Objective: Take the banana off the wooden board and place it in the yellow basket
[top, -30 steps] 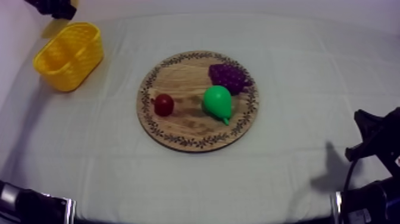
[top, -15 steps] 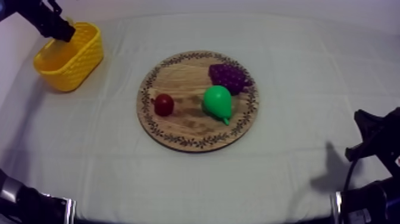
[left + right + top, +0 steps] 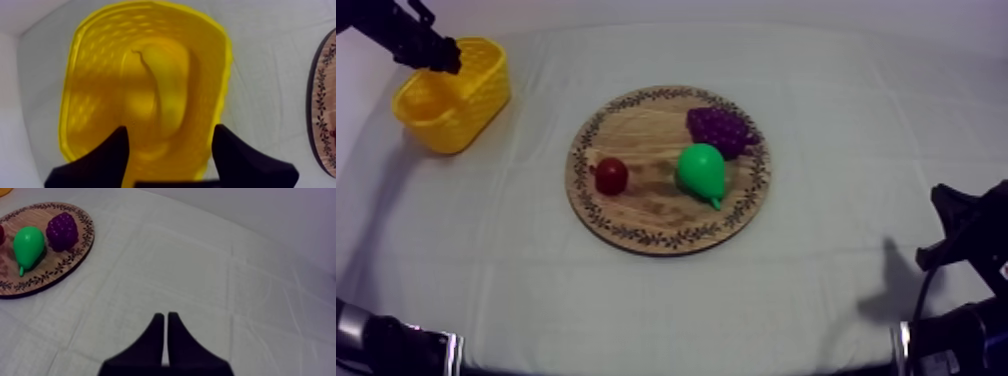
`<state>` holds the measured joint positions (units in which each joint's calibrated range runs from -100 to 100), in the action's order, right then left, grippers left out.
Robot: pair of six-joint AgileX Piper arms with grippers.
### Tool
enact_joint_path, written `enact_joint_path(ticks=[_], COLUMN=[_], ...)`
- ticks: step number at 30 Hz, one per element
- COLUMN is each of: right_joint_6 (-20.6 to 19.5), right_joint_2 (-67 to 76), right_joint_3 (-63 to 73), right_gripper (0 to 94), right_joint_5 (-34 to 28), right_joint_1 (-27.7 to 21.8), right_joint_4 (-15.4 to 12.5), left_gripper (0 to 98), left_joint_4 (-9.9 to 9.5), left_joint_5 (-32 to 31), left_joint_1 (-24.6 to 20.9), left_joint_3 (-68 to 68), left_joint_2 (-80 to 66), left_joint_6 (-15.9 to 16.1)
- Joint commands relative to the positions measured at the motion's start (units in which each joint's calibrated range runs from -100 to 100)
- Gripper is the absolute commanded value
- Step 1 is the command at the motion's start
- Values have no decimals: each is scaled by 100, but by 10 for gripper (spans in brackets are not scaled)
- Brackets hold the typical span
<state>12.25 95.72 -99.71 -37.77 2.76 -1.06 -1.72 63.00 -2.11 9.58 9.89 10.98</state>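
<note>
The desk (image 3: 856,120), under its grey-white cloth, carries everything. The wooden board (image 3: 636,215) sits about at the desk's middle. The yellow basket (image 3: 466,115) stands at the far left corner of the desk, well apart from the board.

The left arm (image 3: 391,30) reaches in over that corner, its tip at the basket's far rim. In the left wrist view the left jaws are spread wide just above the basket's rim, with nothing between them. The right jaws are pressed together into a narrow wedge over bare cloth near the desk's right edge, apart from the board.

The banana (image 3: 167,85) lies along the floor of the basket, free of the jaws. On the board are the pear (image 3: 701,170), the bunch of grapes (image 3: 719,128) behind and touching it, and the small red fruit (image 3: 611,175) towards the board's left side, apart from the pear.

Judged from how things lie, the placing is done: the banana is off the board and inside the basket, so the task is at its last step. What is left is to clear out. The left arm should rise straight up before it swings away, jaws kept spread so they do not catch the rim or tip the light basket. The right arm has no call to move.
</note>
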Motion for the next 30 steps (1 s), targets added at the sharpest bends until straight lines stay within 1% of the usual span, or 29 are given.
enact_joint_path(ticks=[1,3,6,8,10,15,18,23,26,30], right_joint_6=[-1,-1,0,-1,-1,0,-1,-1,-2,-2], right_joint_2=[3,3,3,3,3,3,3,3,3,3], right_joint_3=[5,5,5,5,5,5,5,5,5,5], right_gripper=[6,6,6,6,6,6,6,6,6,6], right_joint_5=[3,3,3,3,3,3,3,3,3,3], right_joint_1=[0,0,0,0,0,0,0,0,0,0], right_joint_4=[1,1,1,1,1,1,1,1,1,1], left_gripper=[572,512,374,296,244,178,148,77,29,8], left_joint_4=[19,31,39,41,48,143,183,231,213,161], left_joint_5=[-94,-190,-295,-290,-233,-146,-271,-752,-1048,-1565], left_joint_1=[8,19,43,55,66,124,179,229,322,447], left_joint_3=[586,1017,1625,1957,2229,2808,3177,3961,4424,5157], left_joint_2=[-961,-1625,-2654,-3311,-3930,-5242,-5929,-6958,-7429,-8053], left_joint_6=[-115,-265,-503,-610,-676,-696,-734,-895,-910,-946])
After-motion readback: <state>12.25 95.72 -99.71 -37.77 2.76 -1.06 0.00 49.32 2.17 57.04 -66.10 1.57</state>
